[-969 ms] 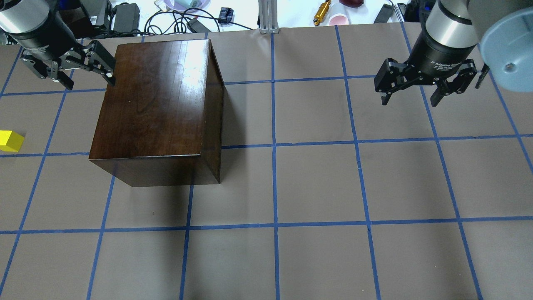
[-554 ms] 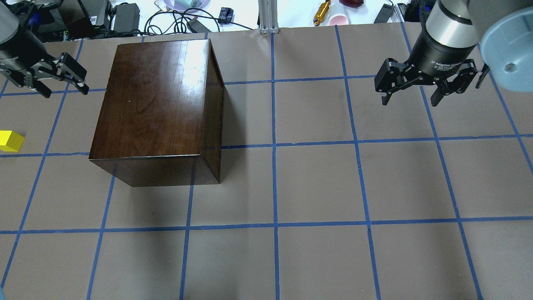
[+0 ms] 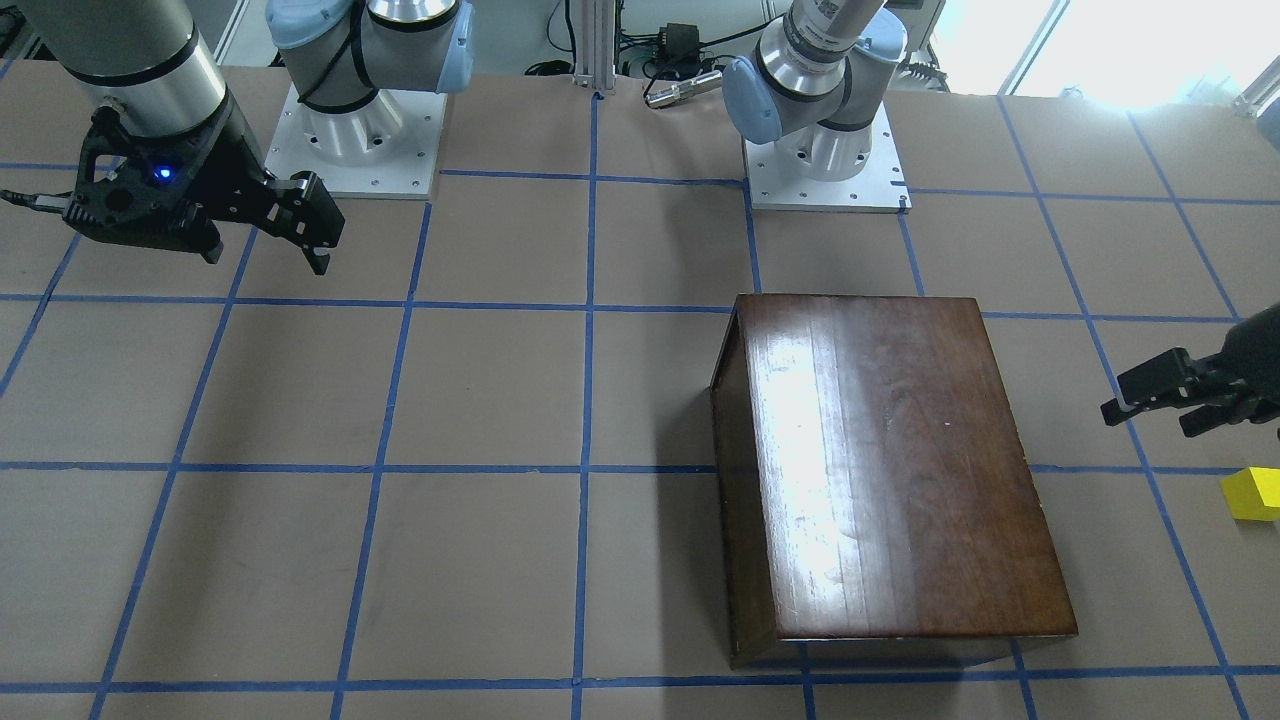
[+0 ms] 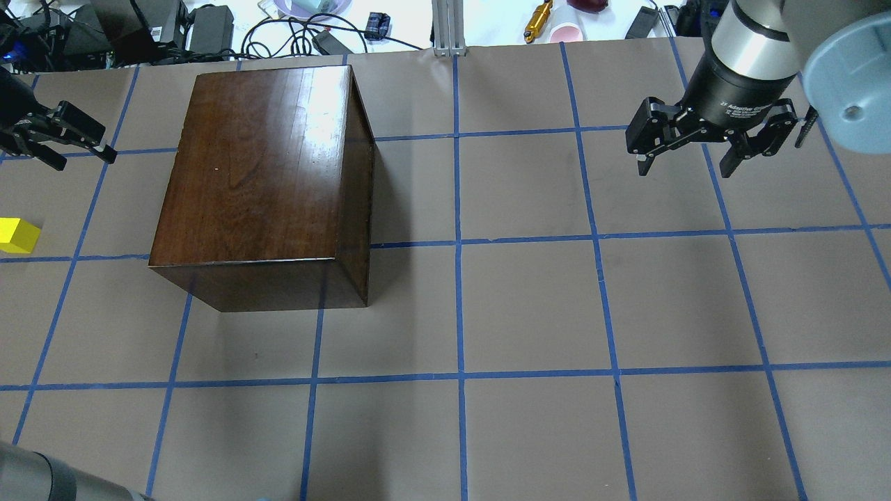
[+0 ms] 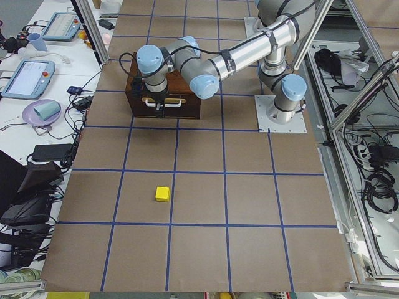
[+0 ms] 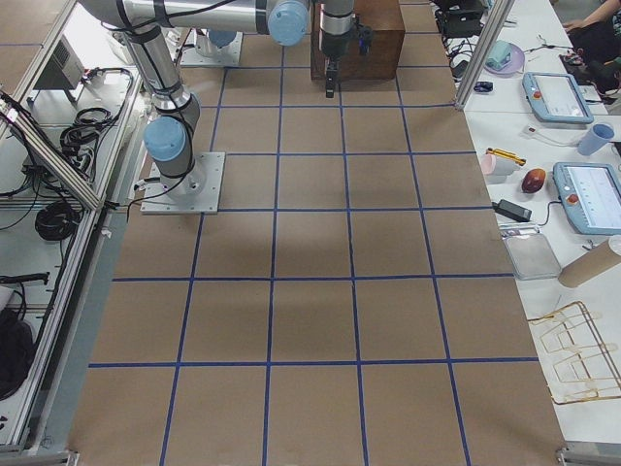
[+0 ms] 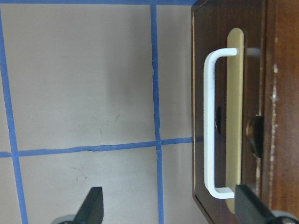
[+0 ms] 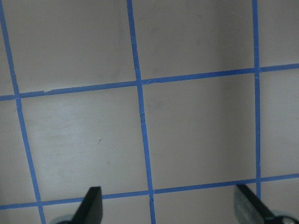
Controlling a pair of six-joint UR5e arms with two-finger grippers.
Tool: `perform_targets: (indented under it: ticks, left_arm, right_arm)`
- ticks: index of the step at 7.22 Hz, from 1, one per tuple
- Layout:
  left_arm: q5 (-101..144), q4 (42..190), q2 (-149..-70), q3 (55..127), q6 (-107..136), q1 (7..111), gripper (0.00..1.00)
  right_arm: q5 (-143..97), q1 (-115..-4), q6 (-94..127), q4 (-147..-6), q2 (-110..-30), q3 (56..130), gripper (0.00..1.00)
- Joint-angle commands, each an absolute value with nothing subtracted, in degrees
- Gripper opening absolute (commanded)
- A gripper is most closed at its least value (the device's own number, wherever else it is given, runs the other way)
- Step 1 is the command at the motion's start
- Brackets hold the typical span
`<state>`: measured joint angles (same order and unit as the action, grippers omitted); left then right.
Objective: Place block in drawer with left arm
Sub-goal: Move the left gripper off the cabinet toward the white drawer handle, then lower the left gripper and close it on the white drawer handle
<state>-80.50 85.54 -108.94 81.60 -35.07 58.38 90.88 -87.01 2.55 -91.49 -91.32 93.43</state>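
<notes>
The left hand [image 4: 86, 162] has drawn back leftward from the wooden box [image 4: 257, 167], fingers spread and empty.

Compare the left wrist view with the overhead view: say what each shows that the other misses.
Only the left wrist view shows the white handle on its brass plate, on the front of the wooden box. Only the overhead shows the yellow block, the right pincer and the box's whole glossy top. Both show the box, the open left pincer and the taped table.
</notes>
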Motion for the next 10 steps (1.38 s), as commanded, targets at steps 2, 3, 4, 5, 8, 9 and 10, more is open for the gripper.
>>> perform_targets:
  ticks: [2, 3, 4, 5, 8, 9, 10]
  left_arm:
    - [-71.3, 86.1, -112.8, 82.3, -37.3, 55.9, 0.99]
    - [-70.3, 86.3, -113.3, 82.9, -37.3, 55.8, 0.99]
    - [-70.3, 86.4, -113.5, 83.3, -37.1, 55.9, 0.99]
    - [-70.2, 86.5, -113.6, 83.8, -37.3, 56.0, 0.98]
    - [-67.7, 85.6, -114.1, 87.1, -36.6, 56.3, 0.98]
    - [-67.6, 85.6, -114.4, 87.1, -35.6, 56.4, 0.98]
    - [-67.6, 85.5, -114.6, 87.1, -34.2, 56.7, 0.97]
  right_arm:
    - [90.9, -87.0, 2.5, -91.5, -91.3, 93.4, 1.0]
    - [90.9, -87.0, 2.5, -91.5, -91.3, 93.4, 1.0]
    - [90.9, -87.0, 2.5, -91.5, -91.3, 93.4, 1.0]
    - [90.9, -87.0, 2.5, -91.5, -91.3, 93.4, 1.0]
    - [90.9, -87.0, 2.5, -91.5, -91.3, 93.4, 1.0]
    - [90.9, -87.0, 2.5, -91.5, -91.3, 93.4, 1.0]
    - [90.9, -87.0, 2.5, -91.5, -91.3, 93.4, 1.0]
